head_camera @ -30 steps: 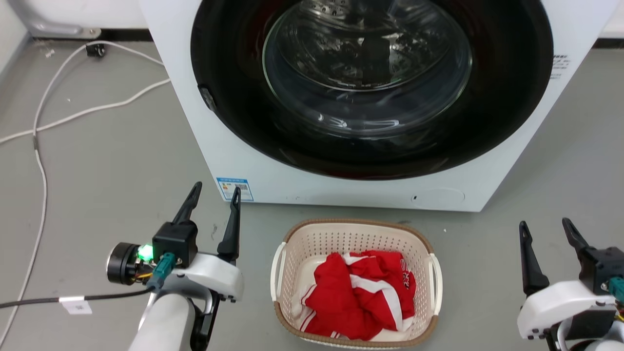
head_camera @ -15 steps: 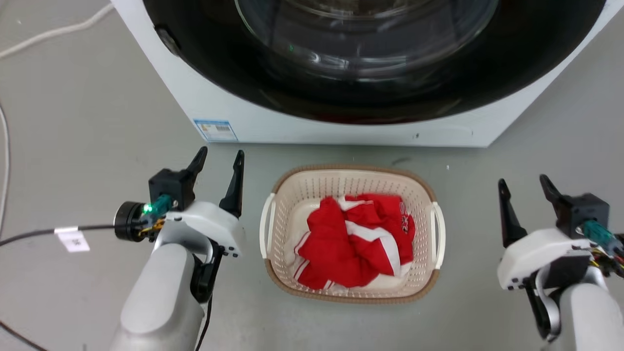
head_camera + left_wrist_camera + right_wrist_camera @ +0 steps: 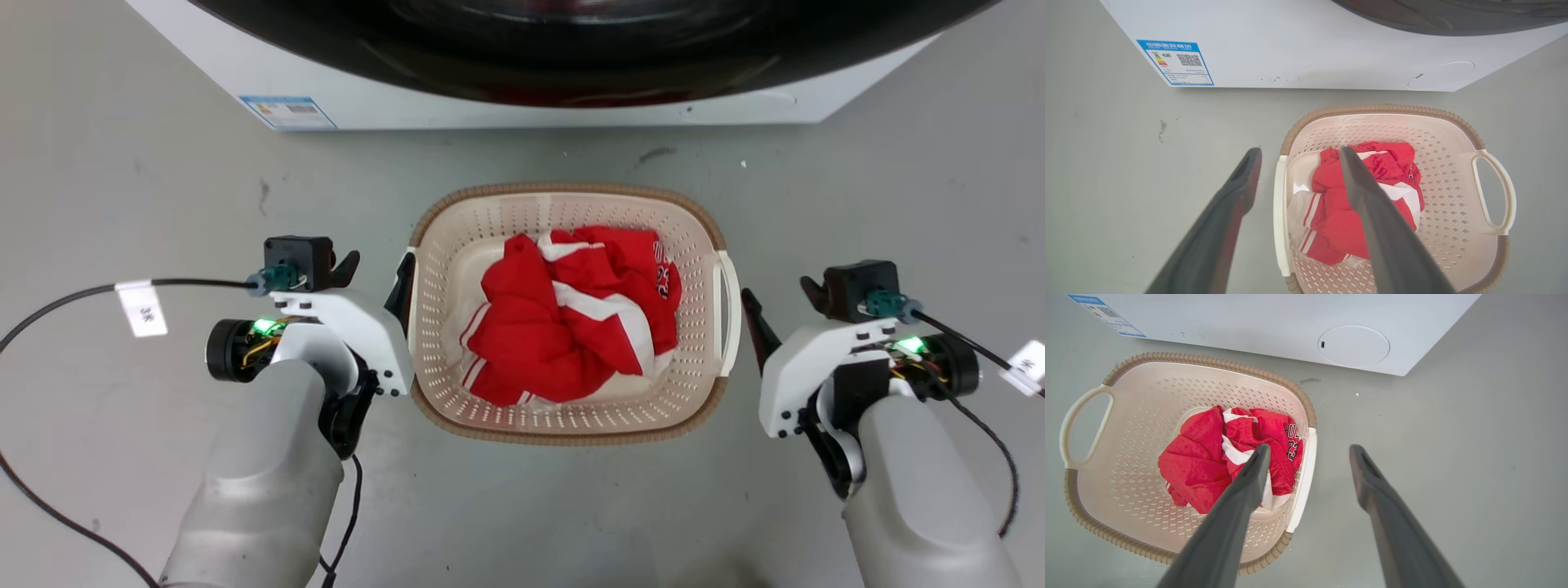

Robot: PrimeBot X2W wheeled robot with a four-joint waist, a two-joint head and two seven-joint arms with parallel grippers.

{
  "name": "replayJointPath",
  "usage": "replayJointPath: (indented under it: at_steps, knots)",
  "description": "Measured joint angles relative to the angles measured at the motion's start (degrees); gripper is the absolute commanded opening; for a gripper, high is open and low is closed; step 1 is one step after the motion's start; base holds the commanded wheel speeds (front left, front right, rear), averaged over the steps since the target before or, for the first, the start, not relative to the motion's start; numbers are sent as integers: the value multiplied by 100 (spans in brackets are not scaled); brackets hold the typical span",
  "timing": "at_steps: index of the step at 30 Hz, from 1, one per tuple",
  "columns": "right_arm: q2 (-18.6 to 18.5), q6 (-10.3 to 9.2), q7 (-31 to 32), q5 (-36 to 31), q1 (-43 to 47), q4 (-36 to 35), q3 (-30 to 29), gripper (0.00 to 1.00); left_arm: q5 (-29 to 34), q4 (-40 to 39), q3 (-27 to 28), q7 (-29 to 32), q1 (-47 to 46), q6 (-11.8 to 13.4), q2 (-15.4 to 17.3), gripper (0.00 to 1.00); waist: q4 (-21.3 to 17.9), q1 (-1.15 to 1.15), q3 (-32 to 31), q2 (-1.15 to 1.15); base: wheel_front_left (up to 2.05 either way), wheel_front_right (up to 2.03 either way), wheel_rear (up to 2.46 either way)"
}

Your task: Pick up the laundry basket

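Note:
The laundry basket is cream with a brown rim and stands on the grey floor before the washing machine. A red and white garment lies in it. My left gripper is open at the basket's left white handle. In the left wrist view the left gripper has one finger outside that handle and one over the basket. My right gripper is open at the right handle. In the right wrist view the right gripper straddles that handle of the basket. Whether the fingers touch the handles I cannot tell.
The white washing machine with its dark round door stands just beyond the basket, a blue label on its lower left corner. A black cable runs from my left wrist across the floor. Bare grey floor lies on both sides.
The head camera has tilted down, so the machine has slid up the picture. Both grippers have moved inward from the open floor to the basket's two side handles, still open.

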Motion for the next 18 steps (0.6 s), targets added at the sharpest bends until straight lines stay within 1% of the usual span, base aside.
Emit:
replayJointPath:
  at_steps: [4, 10, 18]
  knots:
    - [3, 0, 152, 210, -369, 633, 207, 100, -398, 270, -392, 379, -249, -5, 42, 100, -70, 0, 280, 0, 0, 0, 0]
    - [2, 0, 204, 486, -1015, 1478, 452, 100, -890, 536, -898, 851, -593, -5, 298, 100, -154, 0, 656, 0, 0, 0, 0]
    - [2, 0, 118, 815, -1759, 2509, 771, 100, -1339, 868, -1306, 1079, -968, -5, 494, 100, -235, 0, 1057, 0, 0, 0, 0]
